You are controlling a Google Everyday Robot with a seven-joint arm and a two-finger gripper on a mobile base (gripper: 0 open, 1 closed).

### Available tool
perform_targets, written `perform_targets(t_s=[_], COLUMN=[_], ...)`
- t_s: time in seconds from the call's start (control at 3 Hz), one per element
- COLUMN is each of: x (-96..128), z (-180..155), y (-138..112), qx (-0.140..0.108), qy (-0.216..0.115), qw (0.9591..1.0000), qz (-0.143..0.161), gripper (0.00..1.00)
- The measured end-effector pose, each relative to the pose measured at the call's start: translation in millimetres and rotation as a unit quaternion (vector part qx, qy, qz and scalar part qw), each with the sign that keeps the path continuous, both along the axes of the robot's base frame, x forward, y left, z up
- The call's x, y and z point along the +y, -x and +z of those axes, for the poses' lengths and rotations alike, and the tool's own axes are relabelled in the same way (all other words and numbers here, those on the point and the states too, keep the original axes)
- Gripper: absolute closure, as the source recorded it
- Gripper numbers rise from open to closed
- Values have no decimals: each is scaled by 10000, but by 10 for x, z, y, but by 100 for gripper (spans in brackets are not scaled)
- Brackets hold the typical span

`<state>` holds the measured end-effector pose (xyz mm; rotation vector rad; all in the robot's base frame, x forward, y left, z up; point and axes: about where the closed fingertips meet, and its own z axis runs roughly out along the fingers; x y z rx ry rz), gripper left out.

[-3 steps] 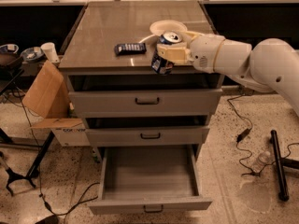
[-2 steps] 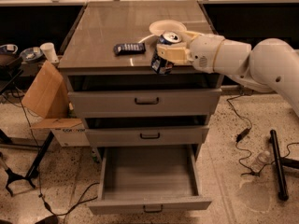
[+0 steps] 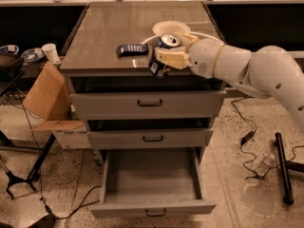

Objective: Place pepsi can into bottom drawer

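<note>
Pepsi can (image 3: 156,65), tight in jaws, now nearer countertop (image 3: 118,25) front edge; open bottom drawer (image 3: 142,208) below, cables (image 3: 247,139) across speckled floor (image 3: 228,179).

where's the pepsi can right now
In the camera view the pepsi can is held in the gripper at the front edge of the cabinet top, right of centre, in front of the white bowl and right of the dark packet.

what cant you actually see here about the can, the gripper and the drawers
Camera view:
- Pepsi can: its right side is covered by the gripper, clamped on it at the front edge of the cabinet top; one jaw is out of sight behind the can.
- Top drawer and middle drawer: shut, insides hidden by their fronts.
- Bottom drawer: back of its inside lies under the middle drawer.
- Arm: cut off by the right edge.
</note>
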<state>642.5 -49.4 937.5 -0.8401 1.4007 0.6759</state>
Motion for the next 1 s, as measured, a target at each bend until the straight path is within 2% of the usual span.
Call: perform_targets(t_s=[0.33, 0.67, 1.0], x=[179, 425, 615], z=[-229, -628, -1159], y=[187, 389, 506], qx=[-183, -291, -188], qy=[-130, -186, -226], qw=[9995, 9981, 9963], qz=[219, 515, 804], gripper=[100, 100, 100])
